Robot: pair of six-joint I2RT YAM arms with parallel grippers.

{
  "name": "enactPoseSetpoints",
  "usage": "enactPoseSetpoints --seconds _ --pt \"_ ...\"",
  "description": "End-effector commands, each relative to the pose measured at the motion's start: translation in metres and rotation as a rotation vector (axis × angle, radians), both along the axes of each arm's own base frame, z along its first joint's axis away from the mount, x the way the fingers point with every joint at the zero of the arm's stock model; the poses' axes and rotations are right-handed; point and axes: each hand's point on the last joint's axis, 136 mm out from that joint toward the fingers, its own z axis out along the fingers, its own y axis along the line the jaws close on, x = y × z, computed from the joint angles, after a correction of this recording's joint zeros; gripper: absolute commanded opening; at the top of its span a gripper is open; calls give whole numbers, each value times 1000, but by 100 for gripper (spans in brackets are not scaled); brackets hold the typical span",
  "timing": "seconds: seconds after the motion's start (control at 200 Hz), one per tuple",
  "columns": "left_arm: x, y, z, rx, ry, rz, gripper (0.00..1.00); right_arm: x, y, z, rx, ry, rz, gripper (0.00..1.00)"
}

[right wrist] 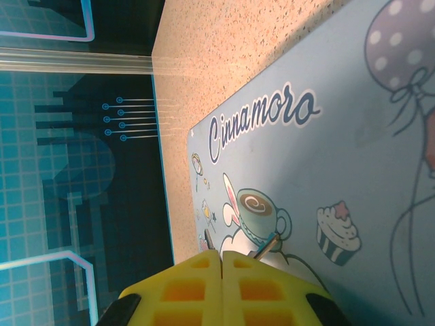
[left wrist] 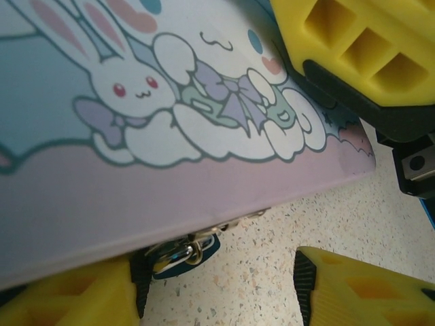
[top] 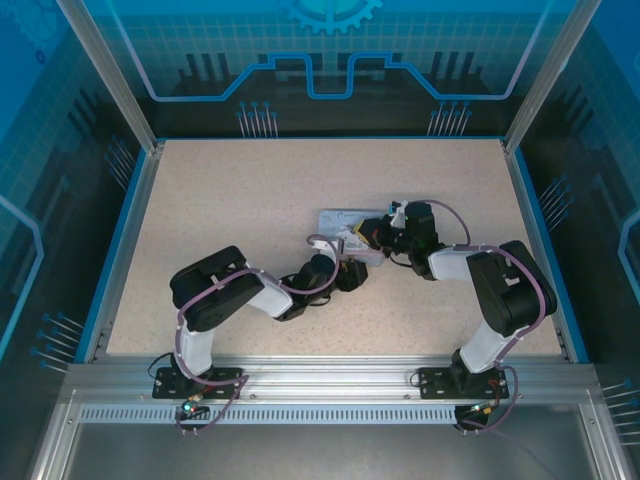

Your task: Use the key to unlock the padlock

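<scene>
The right gripper [right wrist: 221, 255] has its jaws pressed shut, pinching a thin sliver, apparently the key [right wrist: 267, 246], above the cartoon tin [left wrist: 204, 183]. The left gripper [left wrist: 217, 285] stands half open and holds nothing, with the shiny padlock [left wrist: 178, 252] between its fingers at the tin's edge. The lock probably needs steadying before the key is lined up slowly.

The tin [top: 335, 219] lies on the table [top: 230, 190], just right of centre. The padlock [left wrist: 182, 248] sits at its 6 o'clock edge, within the left pincer [left wrist: 217, 285]. The right pincer [right wrist: 221, 257] is over its 3 o'clock end.
</scene>
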Motion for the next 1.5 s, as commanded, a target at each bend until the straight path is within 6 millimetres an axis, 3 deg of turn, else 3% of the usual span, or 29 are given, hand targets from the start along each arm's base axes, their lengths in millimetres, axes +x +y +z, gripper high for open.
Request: enactPoseSetpoints --seconds 0.0,0.185,0.495,0.81,1.496 --pt "-11 -12 -1 -15 -3 -33 58 6 -3 -1 4 0 -11 0" --pt "-14 -11 6 -49 -7 -8 56 7 -2 -1 5 -1 -9 0" --pt "-7 -1 -8 -53 38 83 57 5 -3 -2 6 1 -10 0" --pt "-2 -7 -14 -34 52 98 56 6 -2 0 12 -2 -12 0" --pt "3 4 -32 41 75 227 31 7 -2 -4 16 11 -15 0"
